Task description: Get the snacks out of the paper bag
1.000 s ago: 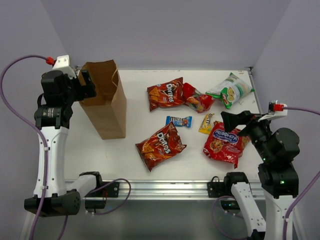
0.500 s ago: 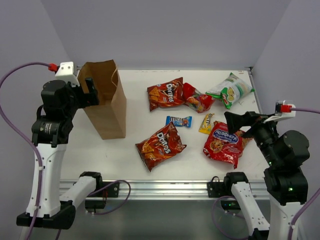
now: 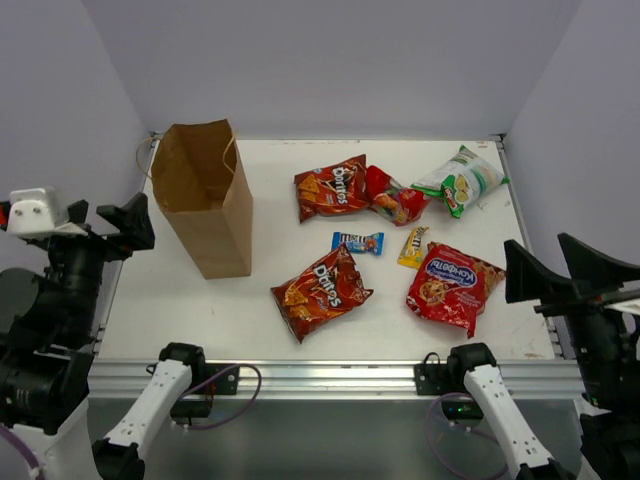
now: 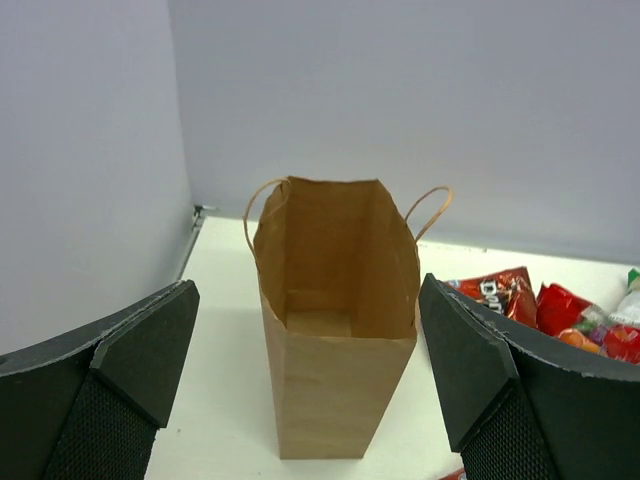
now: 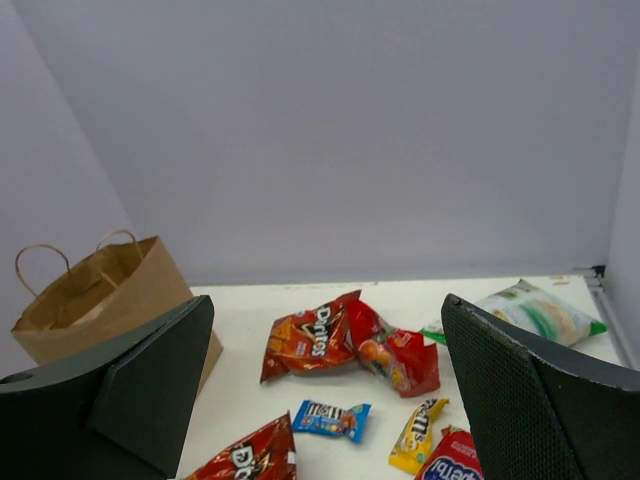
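The brown paper bag [image 3: 205, 200] stands upright and open at the back left; in the left wrist view [image 4: 335, 400] its inside shows only bare paper floor. The snacks lie on the white table: two Doritos bags [image 3: 332, 187] [image 3: 320, 288], a small red bag [image 3: 395, 198], a green-white chip bag [image 3: 460, 180], a red cookie bag [image 3: 450, 285], a blue candy packet [image 3: 358, 242] and a yellow one [image 3: 413, 247]. My left gripper [image 3: 105, 225] is open and empty, raised near the left edge, facing the bag. My right gripper [image 3: 560, 270] is open and empty, off the right edge.
The table [image 3: 270, 330] is walled by grey panels at the back and sides. A metal rail [image 3: 320, 375] with the arm bases runs along the near edge. The right wrist view shows the bag [image 5: 110, 300] and the back snacks [image 5: 310, 335] from afar.
Both arms have drawn back toward the near edge and risen. The left gripper has left the bag's rim; the right gripper has left the spot over the cookie bag. Bag and snacks have not moved.
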